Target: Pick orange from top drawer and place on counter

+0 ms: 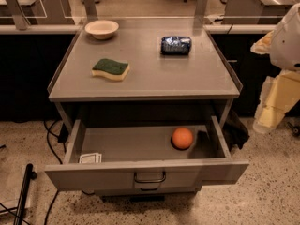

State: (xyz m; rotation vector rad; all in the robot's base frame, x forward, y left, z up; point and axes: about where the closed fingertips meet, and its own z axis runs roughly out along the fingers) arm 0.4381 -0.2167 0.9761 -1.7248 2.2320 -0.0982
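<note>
The orange (182, 138) lies in the open top drawer (93, 175), at its right side near the back. The drawer is pulled out toward me, with its dark bail handle (150, 177) on the front panel. The grey counter (154, 74) is above it. My gripper (266, 121) hangs at the far right of the camera view, beside the cabinet's right side. It is apart from the orange, to the right of the drawer and higher than it, and it holds nothing that I can see.
On the counter are a green and yellow sponge (110, 70), a blue can and a pale bowl (101, 29). A small white card (90, 158) lies in the drawer's front left corner. Cables (51, 139) trail on the floor at the left.
</note>
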